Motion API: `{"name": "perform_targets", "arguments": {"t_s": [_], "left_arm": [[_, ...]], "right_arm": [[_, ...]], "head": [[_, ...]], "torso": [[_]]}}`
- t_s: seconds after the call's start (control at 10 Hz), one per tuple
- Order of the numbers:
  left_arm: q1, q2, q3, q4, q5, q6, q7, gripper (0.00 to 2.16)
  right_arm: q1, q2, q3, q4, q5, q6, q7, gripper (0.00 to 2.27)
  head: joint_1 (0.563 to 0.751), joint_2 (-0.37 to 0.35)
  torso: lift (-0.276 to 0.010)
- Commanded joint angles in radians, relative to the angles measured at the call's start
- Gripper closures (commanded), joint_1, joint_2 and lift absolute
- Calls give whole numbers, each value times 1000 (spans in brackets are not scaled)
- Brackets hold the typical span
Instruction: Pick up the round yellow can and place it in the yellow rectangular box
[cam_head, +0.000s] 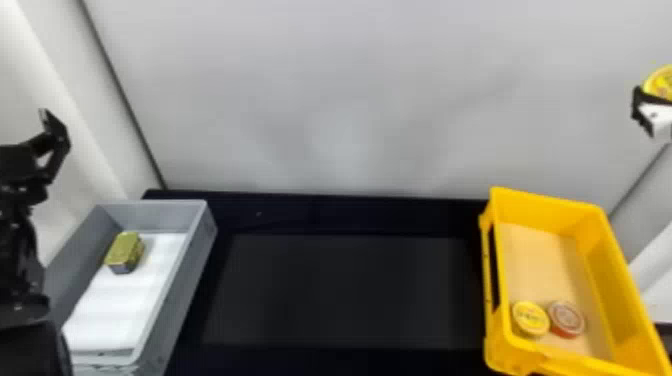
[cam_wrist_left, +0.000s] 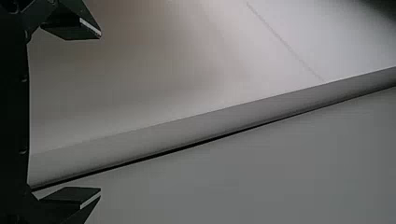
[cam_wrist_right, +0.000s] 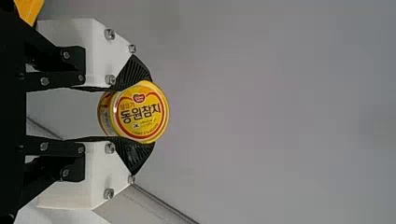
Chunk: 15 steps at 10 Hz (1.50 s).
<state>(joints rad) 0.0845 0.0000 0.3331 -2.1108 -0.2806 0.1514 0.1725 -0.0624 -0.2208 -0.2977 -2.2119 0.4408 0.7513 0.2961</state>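
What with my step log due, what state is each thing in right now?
Round yellow can: held in the air
Right gripper: closed on that can
Left gripper: open, empty
Yellow box: open-topped, upright
Yellow can in it: lying flat
Red can beside that: lying flat
Gray box: open-topped, upright
Gold-topped block: resting on white lining

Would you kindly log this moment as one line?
Right gripper: shut on round yellow can, raised, not yet boxed | Left gripper: open, empty | Yellow rectangular box: two round tins inside
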Motion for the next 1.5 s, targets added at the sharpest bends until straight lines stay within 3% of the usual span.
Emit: {"name": "perform_targets", "arguments": {"t_s": [0.0,0.6,0.9,1.4], "left_arm": [[-5,-3,14,0,1,-6,-7,98],[-6,-3,0,3,-3,-1,-10,98],[-5,-3,3,3,-3,-4,-13,98],[-5,-3,0,3,-3,-4,-13,98]], "right_arm": [[33,-2,-8,-3,0,35,-1,800],[82,4,5,120,-51,25,-5,802],[135,6,-43,202,-158,2,-61,802],[138,6,-50,377,-306,7,-77,802]], "head": [[694,14],[694,14],[694,14],[694,14]], "torso": [[-60],[-60],[-60],[-60]]}}
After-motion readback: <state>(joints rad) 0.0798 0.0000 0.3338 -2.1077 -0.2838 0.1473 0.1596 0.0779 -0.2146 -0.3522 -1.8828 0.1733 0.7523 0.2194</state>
